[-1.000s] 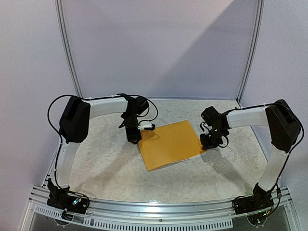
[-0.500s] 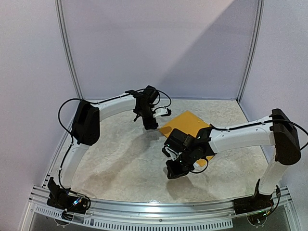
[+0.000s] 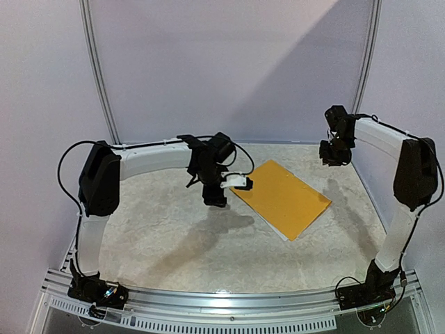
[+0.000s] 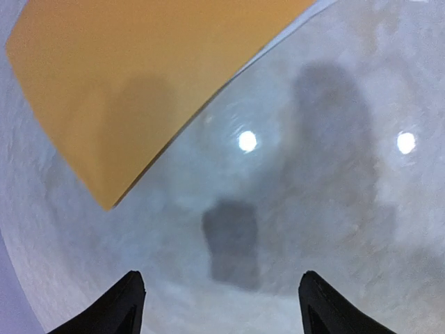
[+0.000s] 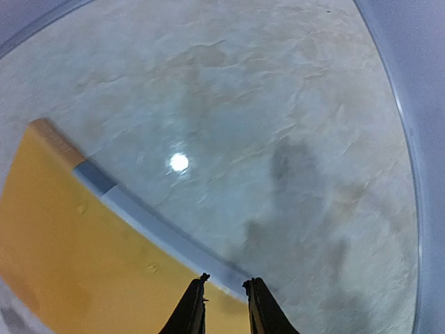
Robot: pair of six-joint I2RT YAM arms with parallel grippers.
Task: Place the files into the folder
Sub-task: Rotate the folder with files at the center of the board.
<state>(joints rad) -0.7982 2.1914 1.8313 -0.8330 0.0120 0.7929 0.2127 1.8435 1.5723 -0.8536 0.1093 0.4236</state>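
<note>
The orange-yellow folder (image 3: 285,198) lies shut and flat on the table, right of centre. A thin white margin (image 3: 268,221) runs along its near-left edge; I cannot tell whether it is sheet or label strip. The files are otherwise hidden. My left gripper (image 3: 215,196) hovers just off the folder's left corner. In its wrist view it is open (image 4: 222,278) over bare table, with the folder (image 4: 132,83) ahead to the left. My right gripper (image 3: 332,154) is raised at the back right, away from the folder. Its jaws (image 5: 227,280) stand a narrow gap apart, holding nothing, above bare table.
White enclosure walls stand at the back (image 3: 229,69) and right (image 3: 410,83), with metal posts (image 3: 97,76) at the back corners. The table is covered in crinkled pale sheeting (image 3: 174,243). An aluminium rail (image 3: 222,303) runs along the near edge between the arm bases.
The right arm swept across the folder, then lifted away to the back right with its jaws slightly parted. The folder now lies turned and further right. The left gripper stays by its left corner.
</note>
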